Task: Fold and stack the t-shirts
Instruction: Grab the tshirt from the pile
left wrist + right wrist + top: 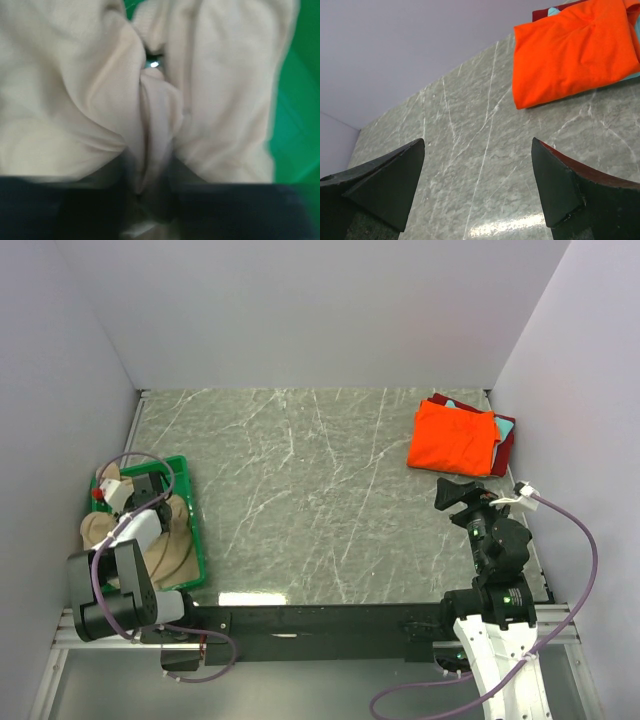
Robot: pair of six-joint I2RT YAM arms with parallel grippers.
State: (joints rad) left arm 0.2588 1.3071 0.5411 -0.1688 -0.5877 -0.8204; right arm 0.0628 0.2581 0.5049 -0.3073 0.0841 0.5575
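Grey marbled surface (300, 490), enclosed on three sides by plain pale walls (300, 310). Green tray (196, 530) stands at the left edge of the surface, near the left arm's base. Tan t-shirt (178, 545) lies bunched inside it, unfolded, filling most of the tray. Left hand (150, 195) is lowered into the tray; the wrist view, though blurred, shows its dark fingers (90, 210) pressed in on a raised ridge of the tan cloth, so the hand is clamped on that shirt. Folded stack sits in the far right corner of the surface: orange t-shirt (453, 438) on top, with a teal t-shirt (460, 405) and a dark red t-shirt (505, 440) showing only as edges beneath it. Right hand (478, 165) hangs above bare surface just short of the stack, its fingers (385, 180) well apart, with nothing between them and touching no cloth.
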